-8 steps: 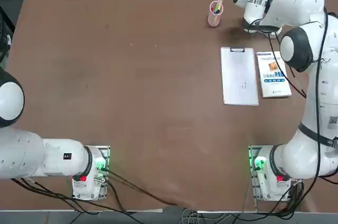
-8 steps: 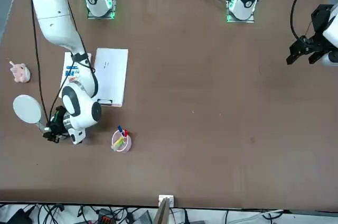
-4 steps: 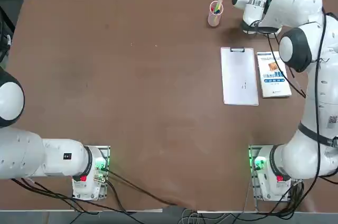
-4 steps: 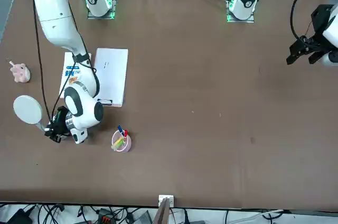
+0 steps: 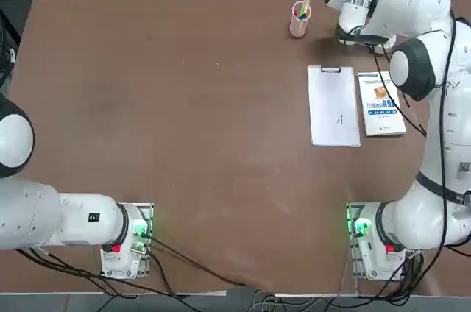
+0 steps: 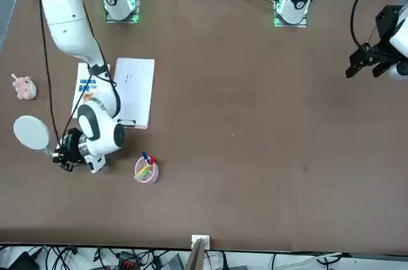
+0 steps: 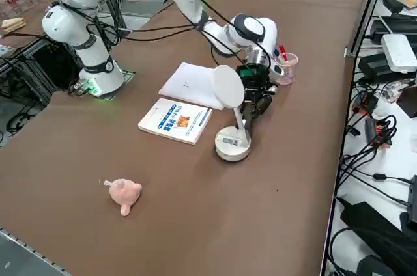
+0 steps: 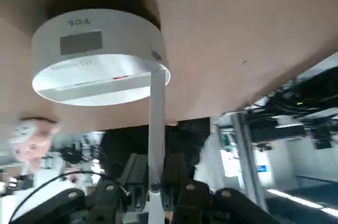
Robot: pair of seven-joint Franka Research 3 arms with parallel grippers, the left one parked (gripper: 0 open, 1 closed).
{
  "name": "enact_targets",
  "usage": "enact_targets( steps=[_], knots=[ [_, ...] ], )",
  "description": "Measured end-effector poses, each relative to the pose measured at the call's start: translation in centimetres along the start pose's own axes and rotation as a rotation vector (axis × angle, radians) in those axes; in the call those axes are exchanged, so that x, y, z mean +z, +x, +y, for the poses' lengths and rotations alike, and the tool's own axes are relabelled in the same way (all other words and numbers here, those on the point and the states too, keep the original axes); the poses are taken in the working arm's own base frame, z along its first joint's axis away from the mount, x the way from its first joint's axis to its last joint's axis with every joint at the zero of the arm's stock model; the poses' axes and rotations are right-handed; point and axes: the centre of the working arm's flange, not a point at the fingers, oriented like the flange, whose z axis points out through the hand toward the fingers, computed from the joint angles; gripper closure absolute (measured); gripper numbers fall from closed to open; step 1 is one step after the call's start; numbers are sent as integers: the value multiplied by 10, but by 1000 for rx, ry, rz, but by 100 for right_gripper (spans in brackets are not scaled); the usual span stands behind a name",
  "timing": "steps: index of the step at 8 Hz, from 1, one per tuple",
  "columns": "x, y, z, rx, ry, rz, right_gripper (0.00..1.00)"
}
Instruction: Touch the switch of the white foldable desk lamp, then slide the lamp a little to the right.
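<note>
Grips the slim arm of the white foldable desk lamp (image 7: 232, 144), rising from its base at the hand's right, with the right gripper (image 8: 155, 175). Has book (image 7: 176, 121) and clipboard (image 5: 333, 106) near, robot-side; pen cup (image 6: 146, 171) leftward; pink figurine (image 7: 124, 193) farther right.

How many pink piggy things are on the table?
1. The pink pig sits by itself on the table, on the far side of the book from the clipboard.
</note>
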Motion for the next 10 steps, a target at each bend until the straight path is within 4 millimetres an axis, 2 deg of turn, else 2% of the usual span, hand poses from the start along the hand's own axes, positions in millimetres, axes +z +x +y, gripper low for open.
enact_targets(
  steps=[1,3,5,7,10],
  knots=[
    [13,-19,6,31,65,37,85],
    [56,-54,7,99,222,85,85],
    [94,-70,-4,154,347,85,85],
    [114,-82,-13,217,433,53,85],
    [123,-96,-13,350,477,-3,85]
  ],
)
